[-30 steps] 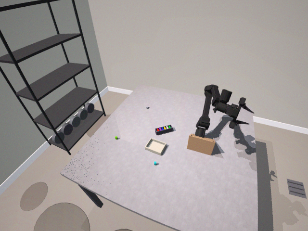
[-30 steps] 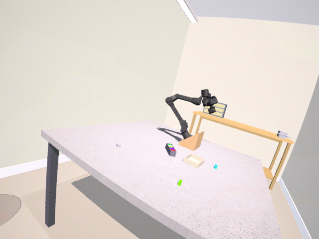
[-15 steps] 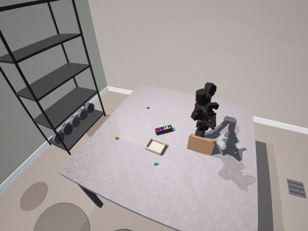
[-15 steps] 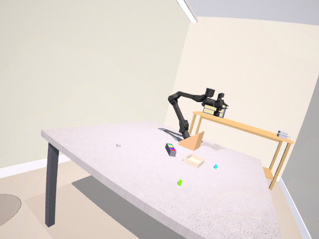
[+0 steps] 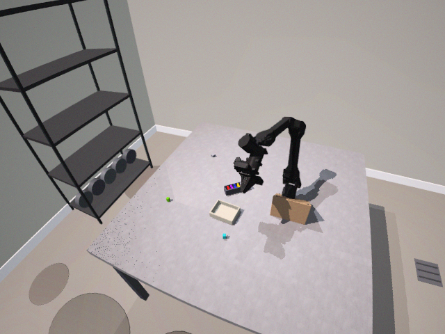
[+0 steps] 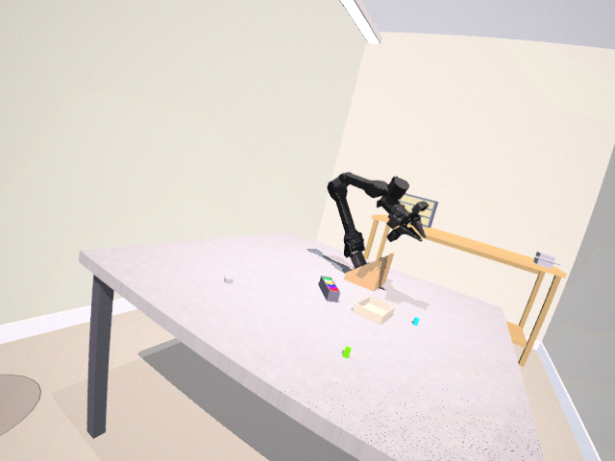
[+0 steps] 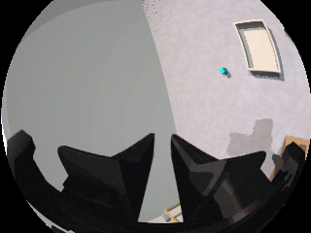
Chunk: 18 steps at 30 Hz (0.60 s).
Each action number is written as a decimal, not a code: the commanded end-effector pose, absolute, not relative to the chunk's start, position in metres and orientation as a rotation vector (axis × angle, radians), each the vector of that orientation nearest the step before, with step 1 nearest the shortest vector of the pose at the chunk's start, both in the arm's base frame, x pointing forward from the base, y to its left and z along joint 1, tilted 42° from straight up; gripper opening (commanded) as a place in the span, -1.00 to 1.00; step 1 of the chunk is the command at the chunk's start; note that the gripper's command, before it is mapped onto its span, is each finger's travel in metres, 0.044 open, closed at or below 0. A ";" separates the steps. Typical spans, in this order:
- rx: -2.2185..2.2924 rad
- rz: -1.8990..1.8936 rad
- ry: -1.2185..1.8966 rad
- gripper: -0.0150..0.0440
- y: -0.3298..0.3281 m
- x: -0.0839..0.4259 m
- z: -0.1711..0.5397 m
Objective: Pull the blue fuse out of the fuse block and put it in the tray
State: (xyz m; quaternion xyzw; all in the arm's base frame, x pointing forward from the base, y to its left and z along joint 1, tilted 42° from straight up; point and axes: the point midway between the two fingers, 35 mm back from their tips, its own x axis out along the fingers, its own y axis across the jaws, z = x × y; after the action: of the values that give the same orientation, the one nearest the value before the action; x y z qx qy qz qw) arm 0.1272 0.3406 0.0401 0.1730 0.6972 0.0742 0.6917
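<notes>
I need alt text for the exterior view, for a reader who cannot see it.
A black robot arm holds its nearly shut, empty gripper high above a grey table. On the table lie a fuse block with coloured fuses, a cream tray beside it, and small green and cyan cubes.
</notes>
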 end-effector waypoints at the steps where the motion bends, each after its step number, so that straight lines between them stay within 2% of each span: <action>1: 0.367 -0.119 1.436 -0.24 0.296 0.186 0.027; 10: 0.225 -0.658 1.204 -0.24 0.172 0.272 0.024; 15: 0.093 -0.917 1.099 -0.24 0.098 0.298 0.036; 18: 0.051 -0.983 1.074 -0.24 0.078 0.302 0.041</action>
State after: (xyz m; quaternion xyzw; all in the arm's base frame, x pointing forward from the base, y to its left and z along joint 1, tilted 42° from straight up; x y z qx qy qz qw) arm 0.2942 0.1062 0.0338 0.0527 0.5116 -0.4057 0.7556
